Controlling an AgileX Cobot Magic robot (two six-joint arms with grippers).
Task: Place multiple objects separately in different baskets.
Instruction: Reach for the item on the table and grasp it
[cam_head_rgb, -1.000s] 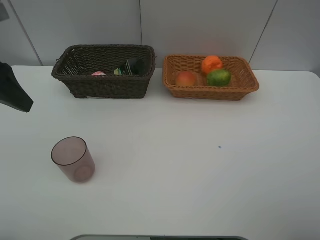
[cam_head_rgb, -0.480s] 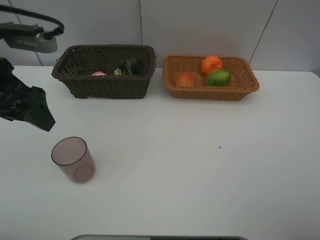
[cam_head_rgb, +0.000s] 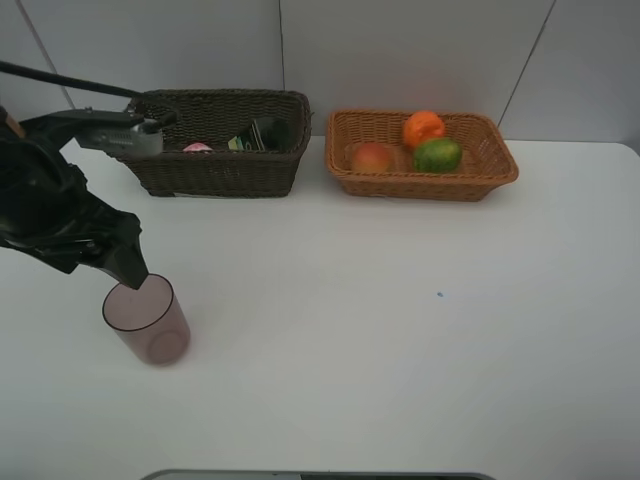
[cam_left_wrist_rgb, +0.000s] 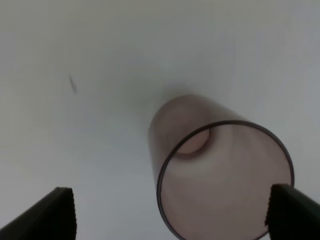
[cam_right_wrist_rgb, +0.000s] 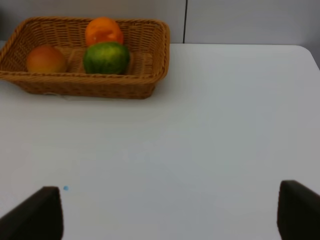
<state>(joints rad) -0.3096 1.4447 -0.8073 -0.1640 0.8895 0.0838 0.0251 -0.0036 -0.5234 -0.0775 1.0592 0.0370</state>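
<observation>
Whereas a second ago only a dark corner of the left arm showed at the far edge of the scene, the left claw (cam_head_rgb: 128, 268) has since swung in and now hangs just above the rim of the translucent purple-pink plastic cup (cam_head_rgb: 146, 318), its jaws spread wide and holding nothing. Reading: the approach to the last loose item is nearly done, a grasp not yet begun.

Item, cup: upright on the white tabletop (cam_head_rgb: 400, 340), mouth up, long axis vertical, base down (the wrist view looks straight into the open mouth (cam_left_wrist_rgb: 225, 177), with a claw tip either side of it and clear of the wall). Position: well apart from the deep dark brown wicker basket (cam_head_rgb: 210, 165), on the near side of it and towards its left end.

Item, dark basket: holds a dark green black-capped bottle (cam_head_rgb: 262, 134) lying tilted, and a pink object (cam_head_rgb: 198, 147) barely visible over the wall.

Item, shallow light orange-brown wicker basket (cam_head_rgb: 420, 180): just beside the dark basket, to its right. Holds an orange (cam_head_rgb: 423, 128), a red-orange round fruit (cam_head_rgb: 372, 157) and a green oval fruit (cam_head_rgb: 437, 155).

Item, right claw (cam_right_wrist_rgb: 170, 210): jaws wide apart, empty, over bare tabletop well away from the dark basket.
</observation>
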